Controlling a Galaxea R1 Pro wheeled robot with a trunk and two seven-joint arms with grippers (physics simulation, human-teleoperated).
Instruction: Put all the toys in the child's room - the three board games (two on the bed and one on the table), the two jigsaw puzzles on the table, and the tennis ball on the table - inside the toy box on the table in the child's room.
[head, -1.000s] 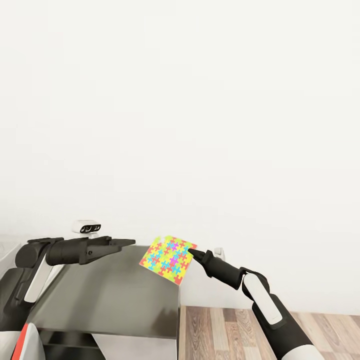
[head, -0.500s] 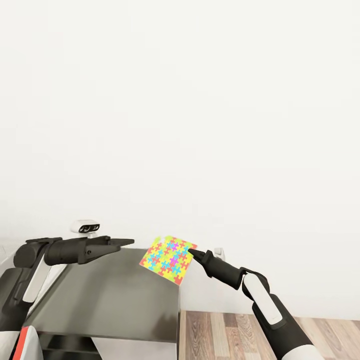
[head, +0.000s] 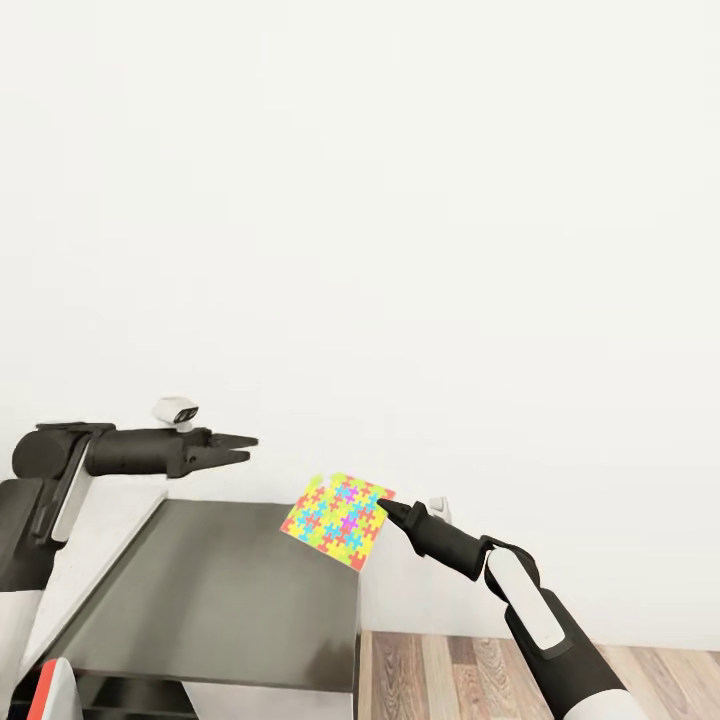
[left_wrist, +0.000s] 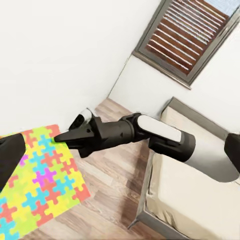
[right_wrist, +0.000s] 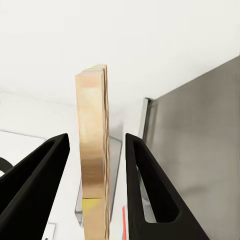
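Fingertips of our right gripper (head: 384, 506) meet on one corner of the jigsaw puzzle (head: 335, 519), and that pinch is all that keeps it in the air. In the right wrist view we see the puzzle edge-on (right_wrist: 93, 155), a pale stacked slab between the two dark fingers (right_wrist: 150, 190); there a gap seems to stand on either side of it, so we judge the hold from the head view, where the tips close on the corner. The puzzle hangs tilted, above the far right corner of the dark grey unit (head: 220, 600) and touching nothing else.

We take it for a thin, stiff, light piece. It does not sag from its single held corner. A corner pinch gives little purchase against twisting, though, so we would expect it to swing or slip if moved sharply. A hold further in along an edge would be steadier.

Our left gripper (head: 248, 446) is raised over the left side of the unit, well apart from the puzzle, with its jaws wide open and nothing between them. Its wrist camera looks across at the puzzle (left_wrist: 35, 185) and the right arm, with the bed (left_wrist: 200, 200) and wood floor (left_wrist: 110, 200) beyond. We cannot place the toy box from these views.
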